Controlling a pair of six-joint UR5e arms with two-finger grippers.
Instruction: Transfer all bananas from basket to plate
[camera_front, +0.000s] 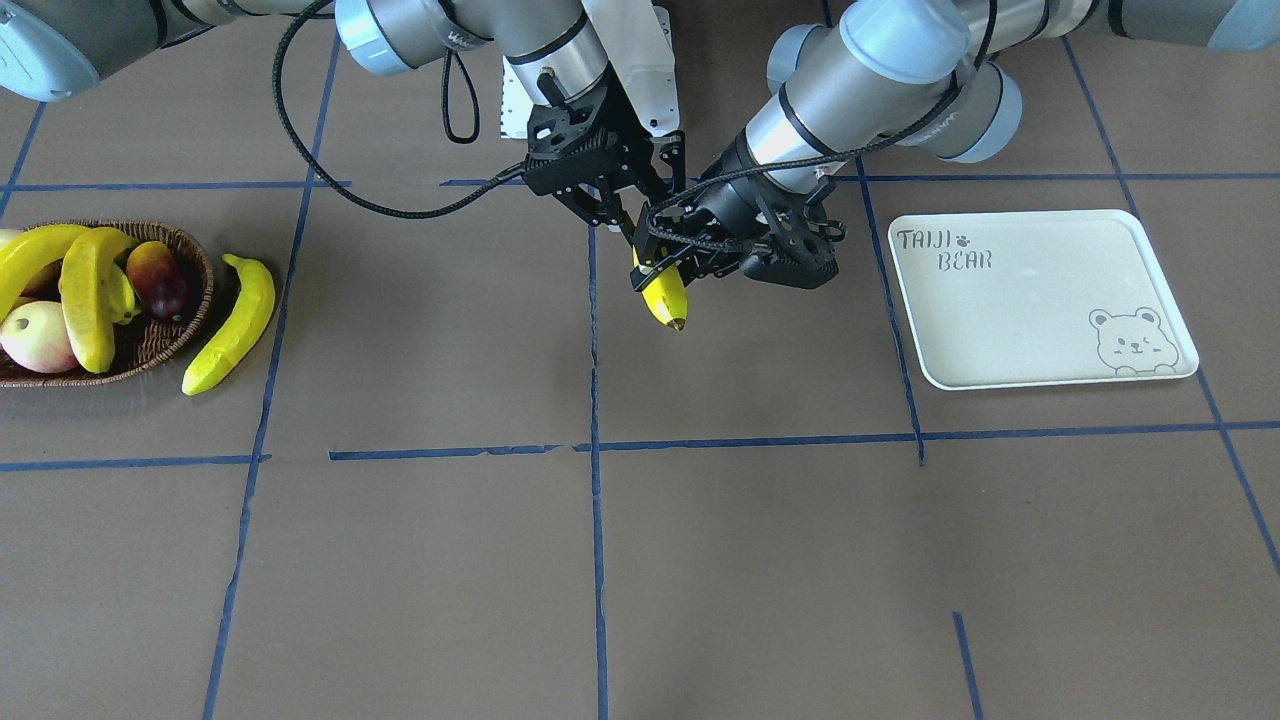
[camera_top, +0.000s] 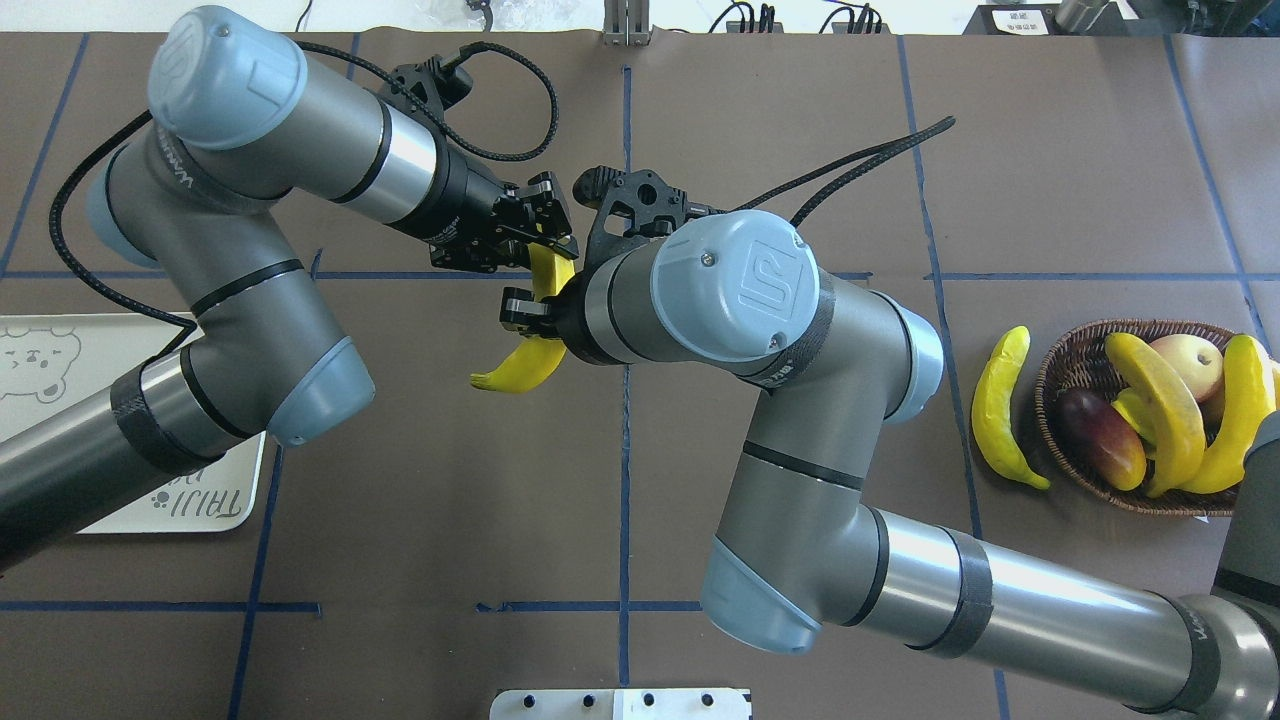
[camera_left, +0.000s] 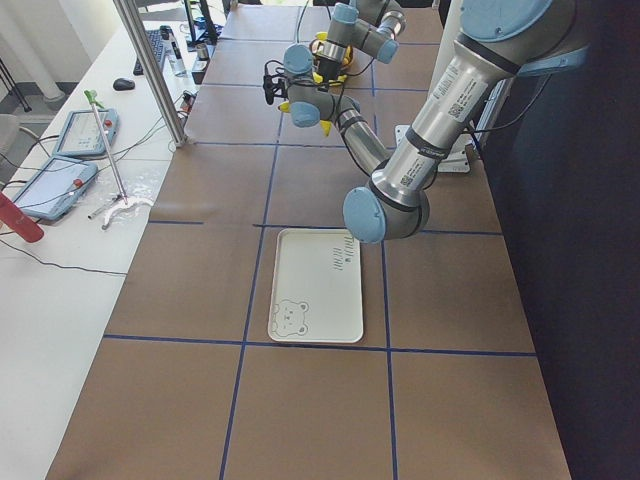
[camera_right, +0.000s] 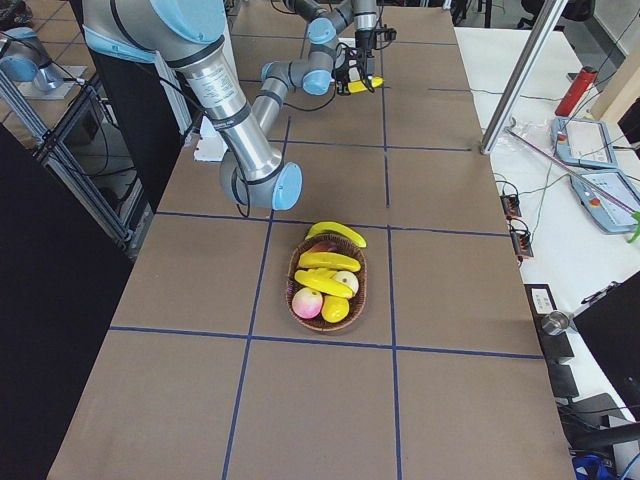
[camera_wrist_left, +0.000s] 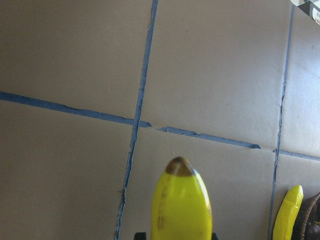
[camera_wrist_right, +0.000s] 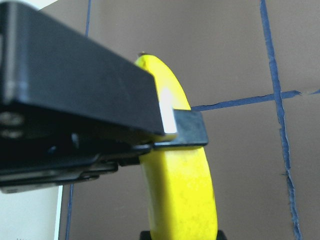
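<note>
One banana (camera_front: 665, 296) hangs in the air over the middle of the table, held at once by both grippers. My left gripper (camera_front: 668, 268) is shut on its upper part; its finger (camera_wrist_right: 186, 128) presses the peel in the right wrist view. My right gripper (camera_top: 535, 315) is shut on the same banana (camera_top: 520, 365) close beside it. Two bananas (camera_front: 88, 300) lie in the wicker basket (camera_front: 195, 300) at the right end. Another banana (camera_front: 232, 325) lies on the table just outside the basket. The cream plate (camera_front: 1040, 300) at the left end holds nothing.
The basket (camera_top: 1062, 370) also holds a pale peach (camera_top: 1190, 365), a dark red mango (camera_top: 1100, 450) and a small yellow fruit. Blue tape lines (camera_front: 595, 480) cross the brown table. A white mounting plate (camera_top: 620, 703) sits at the robot's base.
</note>
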